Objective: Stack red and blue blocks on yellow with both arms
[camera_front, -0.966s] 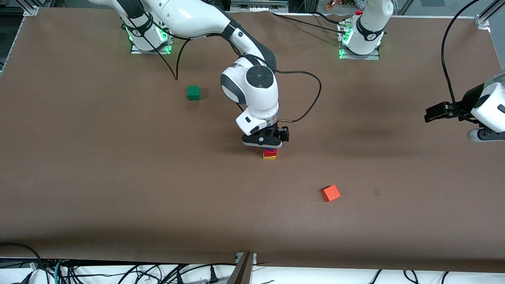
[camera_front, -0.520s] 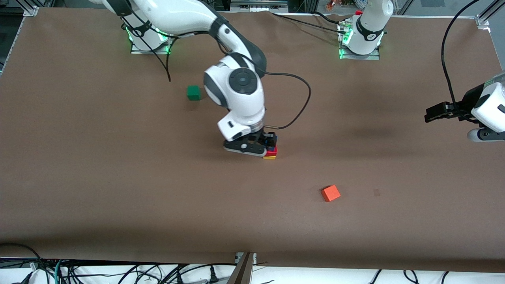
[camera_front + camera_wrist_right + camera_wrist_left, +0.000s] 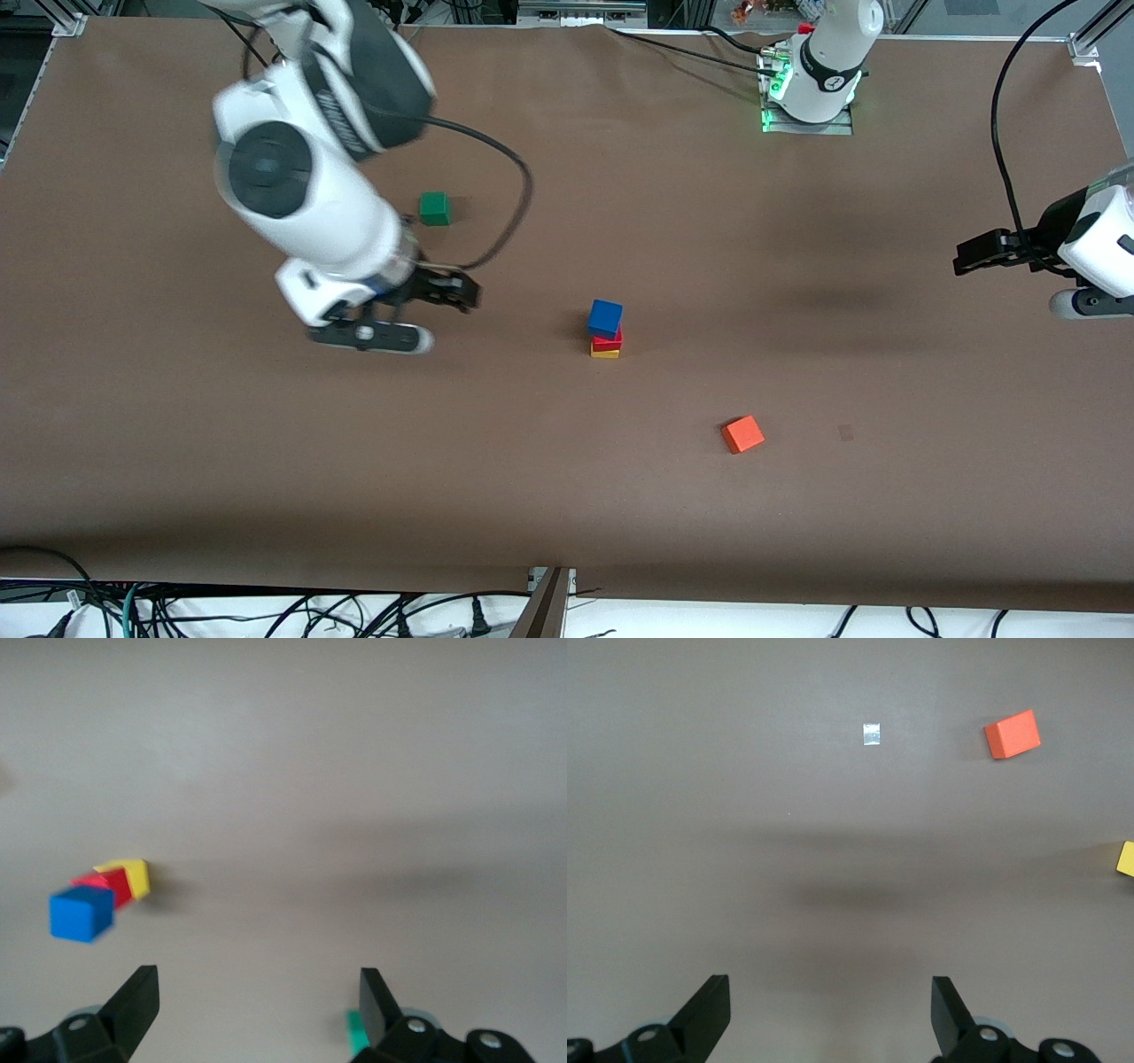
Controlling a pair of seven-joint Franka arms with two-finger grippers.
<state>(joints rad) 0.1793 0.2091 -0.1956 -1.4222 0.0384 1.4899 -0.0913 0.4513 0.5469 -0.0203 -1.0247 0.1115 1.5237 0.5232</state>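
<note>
The small matte royal-blue cube (image 3: 605,317) sits on the deep-red cube (image 3: 608,339), which sits on the bright-yellow cube (image 3: 605,353) — a three-high stack near the middle of the brown worktop (image 3: 177,461). From the front view the blue cube looks shifted slightly toward the right arm's end compared with the two under it, though it rests fully on top. By this look the stacking is done, and what remains is a matter of keeping clear.

The right gripper (image 3: 403,323) hangs over bare worktop toward the right arm's end, well apart from the stack, its jaws spread and holding nothing; its wrist view shows both black jaws wide with the stack (image 3: 97,896) off to one side between them and the edge of view. The stack lies from these jaws toward the left arm's end, so any retreat toward the right arm's base leads away from it. The small green cube (image 3: 434,208) lies near that gripper, farther from the front camera.

The left gripper (image 3: 974,257) waits over the worktop's edge at the left arm's end, jaws apart and empty. It is farther from the stack than the right one.

The lighter orange cube (image 3: 742,434) lies nearer the front camera than the stack, toward the left arm's end — untouched, with open worktop all around it.
</note>
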